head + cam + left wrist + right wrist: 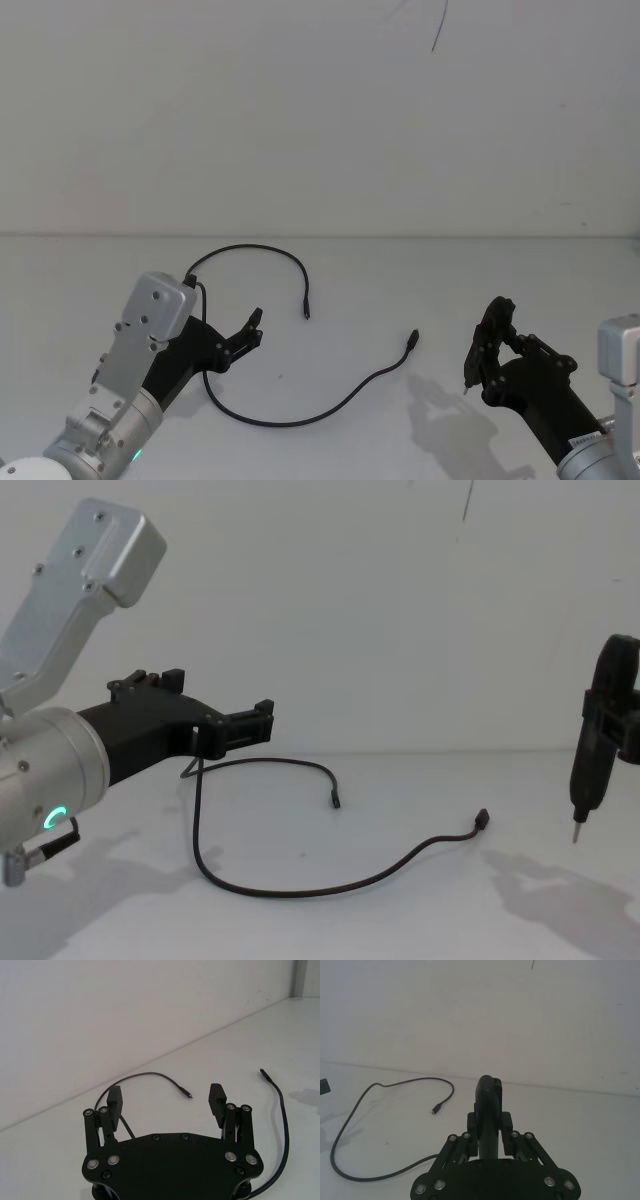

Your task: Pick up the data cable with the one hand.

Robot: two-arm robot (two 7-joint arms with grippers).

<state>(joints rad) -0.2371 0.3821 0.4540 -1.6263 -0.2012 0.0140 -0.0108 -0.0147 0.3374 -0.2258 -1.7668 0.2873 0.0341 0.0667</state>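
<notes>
Surface: a white table [90, 290] is seen in front of a plain white wall [300, 100].
Left arm: a thick silver arm with a green ring light [55, 818] is reached in from the left.
Left gripper [256, 328]: it is held raised above the table, over the left part of the cable; its jaws are spread wide and nothing is held between them.
Data cable [290, 424]: it is laid flat on the table in an open, winding curve, not touched by either gripper. One stretch is passed beneath the left gripper, then arched toward the wall and brought back down.
Cable ends: one plug [307, 314] is found just right of the left gripper's fingertips; the other plug [412, 340] is found farther right, between the two grippers.
Right gripper [490, 1122]: it is kept well apart from the cable at the right side, its jaws pressed onto a dark pointed tool [590, 750], whose metal tip is aimed down at the table.
</notes>
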